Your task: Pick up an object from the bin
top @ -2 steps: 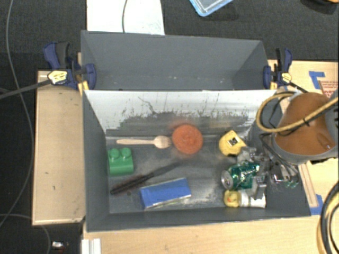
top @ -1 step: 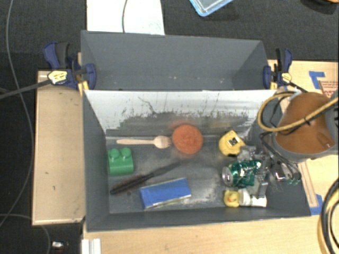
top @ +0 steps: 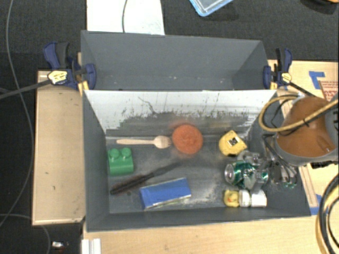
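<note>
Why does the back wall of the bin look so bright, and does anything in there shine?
Camera view: the bin's far sloped wall catches the light and looks pale against the darker floor; the crushed green can glints with small highlights.

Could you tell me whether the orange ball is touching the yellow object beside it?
Apart. The camera view shows a strip of bare bin floor between the orange ball and the yellow object.

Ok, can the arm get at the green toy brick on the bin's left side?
Probably yes. The green toy brick lies alone with nothing on it. The arm, by the crushed green can at the right, would only have to cross the bin.
</note>
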Tool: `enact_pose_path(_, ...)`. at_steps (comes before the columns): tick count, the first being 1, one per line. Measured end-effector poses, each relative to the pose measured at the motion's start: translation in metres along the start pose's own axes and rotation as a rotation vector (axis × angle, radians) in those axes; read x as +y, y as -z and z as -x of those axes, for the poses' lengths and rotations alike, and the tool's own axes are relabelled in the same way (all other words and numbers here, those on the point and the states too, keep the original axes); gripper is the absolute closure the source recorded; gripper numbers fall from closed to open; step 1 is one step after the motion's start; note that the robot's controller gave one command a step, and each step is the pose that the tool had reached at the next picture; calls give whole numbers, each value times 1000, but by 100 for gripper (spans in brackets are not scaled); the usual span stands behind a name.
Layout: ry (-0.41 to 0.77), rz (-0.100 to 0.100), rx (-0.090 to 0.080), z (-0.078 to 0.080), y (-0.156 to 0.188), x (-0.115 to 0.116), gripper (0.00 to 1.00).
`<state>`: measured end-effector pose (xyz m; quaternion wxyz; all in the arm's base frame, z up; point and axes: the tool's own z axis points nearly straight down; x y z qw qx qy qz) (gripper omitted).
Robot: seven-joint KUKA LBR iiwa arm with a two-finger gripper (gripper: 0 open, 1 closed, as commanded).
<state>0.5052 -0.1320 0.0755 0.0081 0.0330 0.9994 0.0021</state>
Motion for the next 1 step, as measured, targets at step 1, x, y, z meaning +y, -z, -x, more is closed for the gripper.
enact_pose_path(1, 1, 0, 0, 0, 0, 0, 100)
